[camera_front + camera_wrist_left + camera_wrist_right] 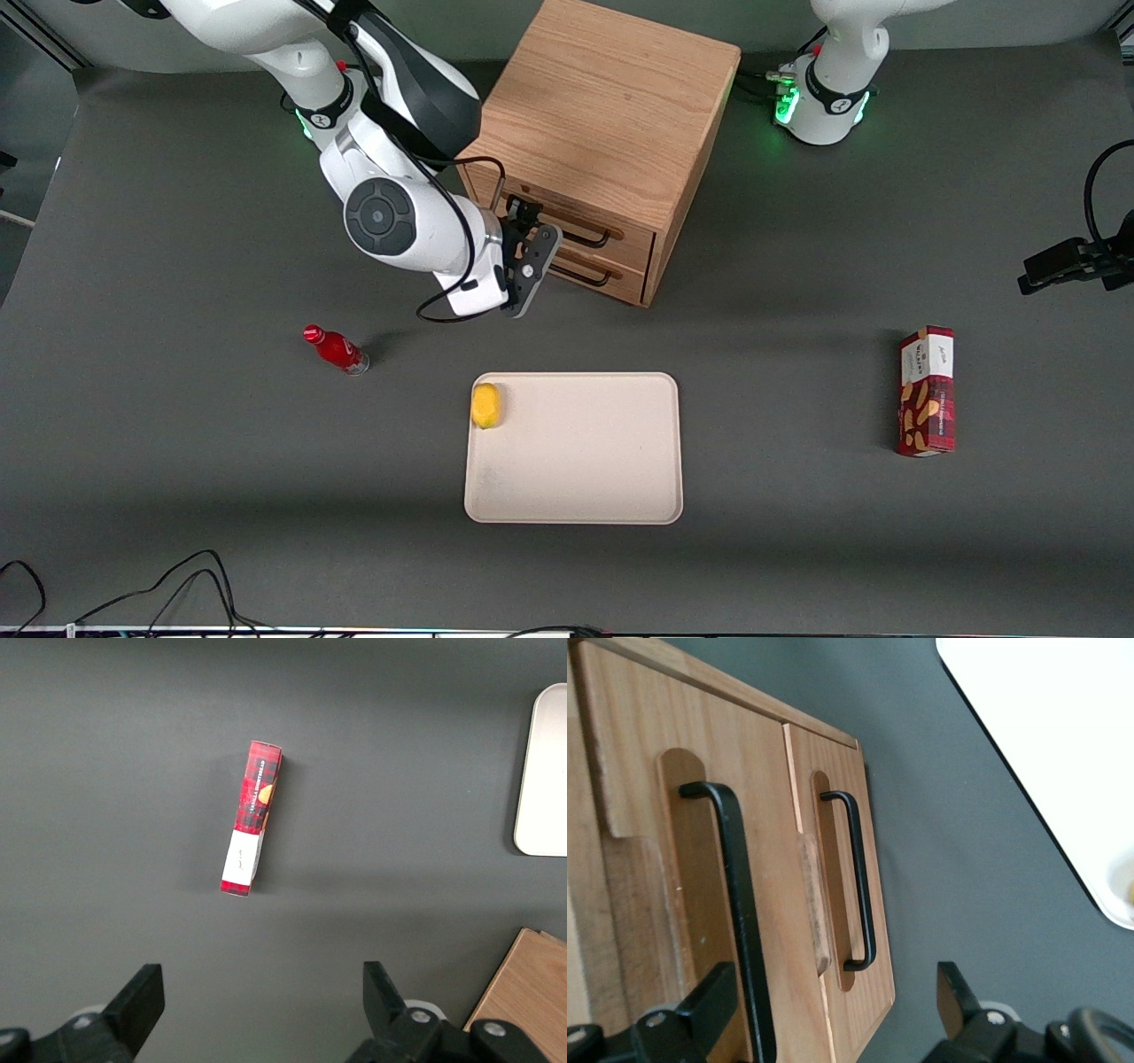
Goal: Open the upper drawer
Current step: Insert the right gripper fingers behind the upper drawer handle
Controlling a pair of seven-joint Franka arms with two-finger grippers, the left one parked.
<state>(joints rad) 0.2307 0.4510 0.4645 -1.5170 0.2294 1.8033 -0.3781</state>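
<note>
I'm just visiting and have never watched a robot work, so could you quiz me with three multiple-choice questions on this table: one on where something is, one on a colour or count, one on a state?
1. Where is the yellow fruit?
A. on the tray
B. on top of the cabinet
C. beside the snack box

2. How many drawers does the cabinet have?
A. one
B. two
C. four

3. In what state is the upper drawer?
A. pulled fully out
B. taken out and lying on the table
C. shut

Answers:
1. A, the yellow fruit lies in a corner of the tray.
2. B, two black handles, one above the other, show on the cabinet front.
3. C, the upper drawer sits flush with the cabinet front; the open gripper hovers in front of its handle, not yet gripping it.
</note>
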